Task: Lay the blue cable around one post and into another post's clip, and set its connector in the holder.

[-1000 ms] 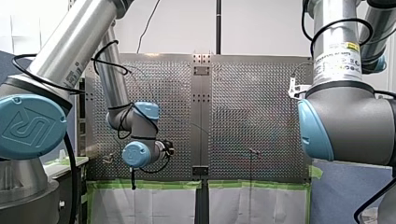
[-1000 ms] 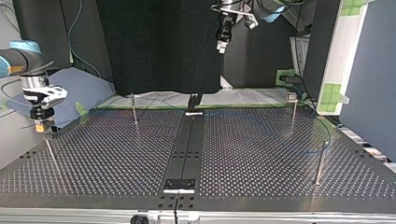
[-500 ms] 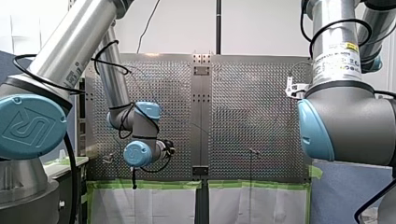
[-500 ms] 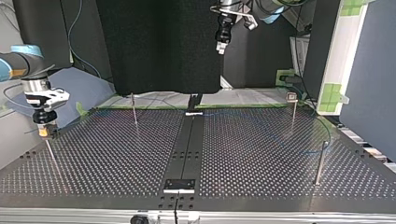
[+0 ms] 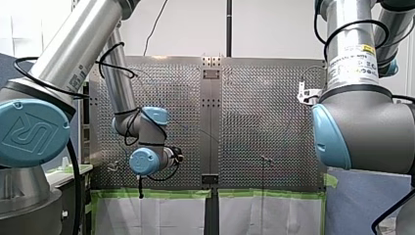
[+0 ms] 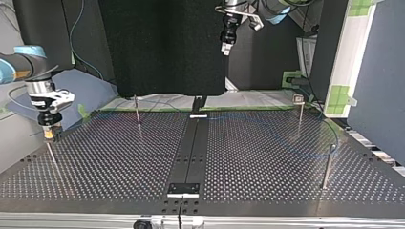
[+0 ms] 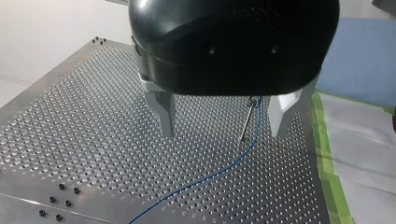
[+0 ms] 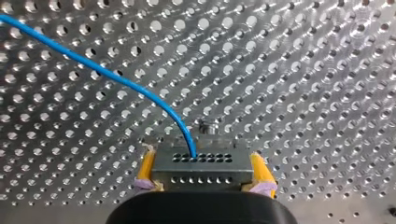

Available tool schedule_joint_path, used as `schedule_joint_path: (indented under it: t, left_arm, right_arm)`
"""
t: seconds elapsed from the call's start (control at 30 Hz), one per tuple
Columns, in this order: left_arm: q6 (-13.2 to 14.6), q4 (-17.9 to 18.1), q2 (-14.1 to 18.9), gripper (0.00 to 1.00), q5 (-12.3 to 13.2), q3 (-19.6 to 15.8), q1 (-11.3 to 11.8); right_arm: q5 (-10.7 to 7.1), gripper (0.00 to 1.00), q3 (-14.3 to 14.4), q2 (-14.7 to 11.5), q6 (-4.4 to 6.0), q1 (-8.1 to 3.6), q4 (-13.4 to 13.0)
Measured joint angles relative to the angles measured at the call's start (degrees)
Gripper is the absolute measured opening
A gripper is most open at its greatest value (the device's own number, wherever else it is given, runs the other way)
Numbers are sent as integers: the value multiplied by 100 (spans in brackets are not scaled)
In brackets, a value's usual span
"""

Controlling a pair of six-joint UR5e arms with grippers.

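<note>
Well, nearest the front edge of the grey perforated metal table (image 6: 267,157), as the top view shows it, stand two thin metal posts. One (image 6: 327,164) is at that view's right, with the blue cable looped around it. The other (image 6: 52,160) is at its left, and the work is happening over that one. The robot's right gripper (image 8: 202,171) hangs just above its top, yellow pads (image 8: 145,171) clamped on the two ends of a small grey metal connector block (image 8: 200,163). Gripped by its ends, the block's holed face and cable exit are left free, which I take to be so that it can go down into a seat without the pads fouling it. The holder itself I cannot make out. A small stud just beyond the block in the right wrist view may be that post seen end-on.

The thin blue cable (image 8: 116,79) leaves the middle of the block's face and curves away, held up above the plate. Farther off, in the left wrist view, it passes just beside a slim post (image 7: 247,119). Whether it wraps that post or sits in a clip I cannot tell. Along the far edge in the top view stand a plain post (image 6: 137,112) and one with a small square head (image 6: 298,98).

Farthest and highest, the left gripper (image 7: 222,119) hangs well above the table, its metal fingers (image 7: 163,114) spread wide with nothing between them. I judge it is parked clear while the connector is seated.
</note>
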Motion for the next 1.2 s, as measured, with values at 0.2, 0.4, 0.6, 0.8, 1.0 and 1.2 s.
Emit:
schedule_joint_path:
  t: [0.2,0.4,0.6,0.8,1.0,1.2]
  left_arm:
    - [-9,0,1,99,0,2,0]
    - [-11,0,1,99,0,1,0]
    - [-17,-1,1,99,0,-1,0]
    - [-20,-33,1,99,0,-3,0]
    - [-20,-43,1,99,0,-1,-3]
    - [-20,-44,1,99,-2,-2,-3]
  right_arm:
    - [2,0,29,6,-6,3,-52]
    - [0,0,4,10,58,3,-127]
    - [-2,0,-46,14,108,5,-93]
    - [-1,0,-76,24,131,-6,-76]
    - [3,0,-98,39,160,-12,-89]
    - [4,0,-143,101,193,-14,-68]
